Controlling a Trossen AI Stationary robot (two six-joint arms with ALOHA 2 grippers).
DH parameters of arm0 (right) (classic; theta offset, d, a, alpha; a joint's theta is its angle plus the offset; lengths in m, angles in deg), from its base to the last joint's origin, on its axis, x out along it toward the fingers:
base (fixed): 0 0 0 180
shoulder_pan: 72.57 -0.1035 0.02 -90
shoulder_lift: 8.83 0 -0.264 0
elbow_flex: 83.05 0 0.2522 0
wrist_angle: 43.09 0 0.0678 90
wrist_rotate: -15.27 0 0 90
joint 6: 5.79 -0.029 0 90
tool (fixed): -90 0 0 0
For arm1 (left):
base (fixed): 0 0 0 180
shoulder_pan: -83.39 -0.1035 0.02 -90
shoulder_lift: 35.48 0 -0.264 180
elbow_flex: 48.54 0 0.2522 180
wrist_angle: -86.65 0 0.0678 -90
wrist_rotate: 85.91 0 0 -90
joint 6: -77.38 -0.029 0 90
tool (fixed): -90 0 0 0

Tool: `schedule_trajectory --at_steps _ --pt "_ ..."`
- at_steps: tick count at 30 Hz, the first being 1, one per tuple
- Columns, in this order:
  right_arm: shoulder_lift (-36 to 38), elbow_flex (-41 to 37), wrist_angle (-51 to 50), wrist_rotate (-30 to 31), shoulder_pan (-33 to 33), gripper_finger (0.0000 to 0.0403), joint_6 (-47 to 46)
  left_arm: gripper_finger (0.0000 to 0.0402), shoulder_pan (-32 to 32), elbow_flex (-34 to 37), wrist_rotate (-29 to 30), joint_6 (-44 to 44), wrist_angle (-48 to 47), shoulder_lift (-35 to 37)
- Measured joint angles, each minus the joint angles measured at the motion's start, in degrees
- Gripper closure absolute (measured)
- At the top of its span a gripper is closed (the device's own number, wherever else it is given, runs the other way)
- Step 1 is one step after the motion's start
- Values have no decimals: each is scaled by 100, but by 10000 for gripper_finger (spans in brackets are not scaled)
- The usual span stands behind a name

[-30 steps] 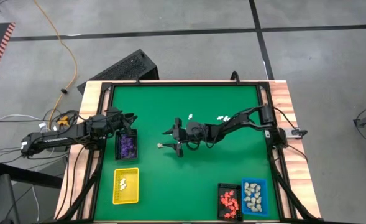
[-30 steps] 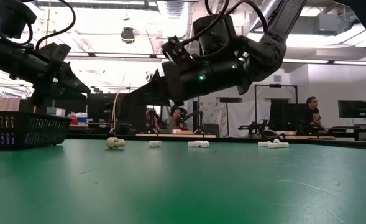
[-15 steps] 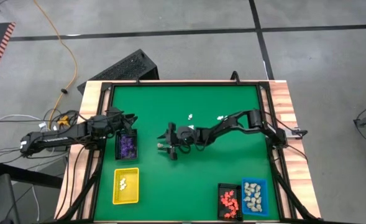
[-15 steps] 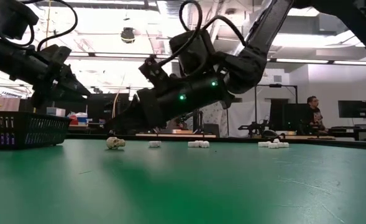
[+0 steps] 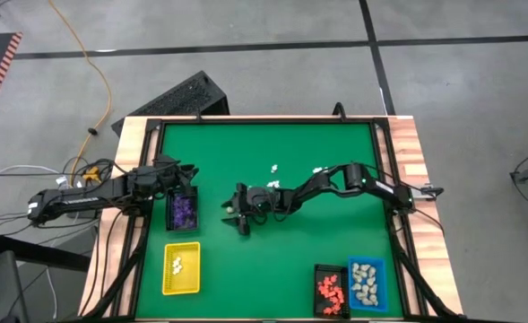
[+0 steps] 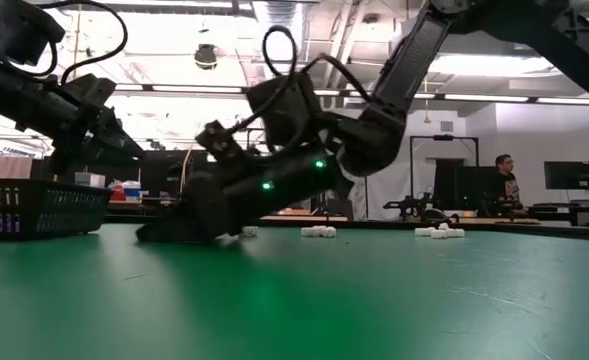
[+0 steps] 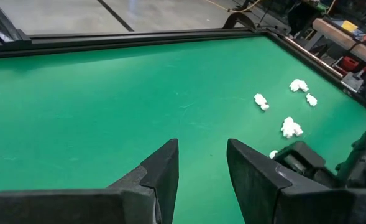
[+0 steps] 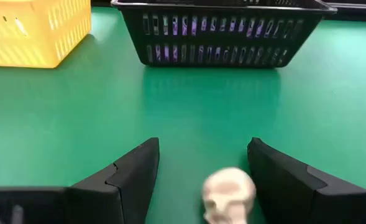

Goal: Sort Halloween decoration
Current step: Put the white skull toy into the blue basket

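A small cream skull figurine (image 8: 229,194) rests on the green table between the fingers of my right gripper (image 8: 202,149). That gripper is open and low over the mat near the table's middle (image 5: 232,216). The fingers stand on either side of the skull, and I see no touch. In the low view the gripper (image 6: 154,232) hides the skull. Small white figurines (image 5: 273,167) (image 5: 318,170) lie farther back on the mat. My left gripper (image 7: 201,149) waits open at the left edge, above the black tray (image 5: 183,209).
The black tray of purple pieces (image 8: 220,31) and a yellow tray (image 8: 33,31) stand beyond the right gripper. A black tray with orange-red pieces (image 5: 331,289) and a blue tray with cream pieces (image 5: 366,283) sit at the near right corner. Bare mat lies between them.
My right gripper has moved toward the table's left edge and come down to the mat. Its open fingers now stand on either side of the skull. The skull has stayed where it was and is now hidden in the low view.
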Motion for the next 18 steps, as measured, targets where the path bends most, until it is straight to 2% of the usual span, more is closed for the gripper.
schedule_trajectory --at_steps 5,9,18 --pt "-178 273 -281 2 10 135 -397 276 -1 0 -2 4 1 0" --pt "-169 248 -483 8 49 159 -551 276 -1 0 -3 4 0 0" --pt "-176 237 -595 61 56 298 -591 276 -1 0 -1 164 1 0"
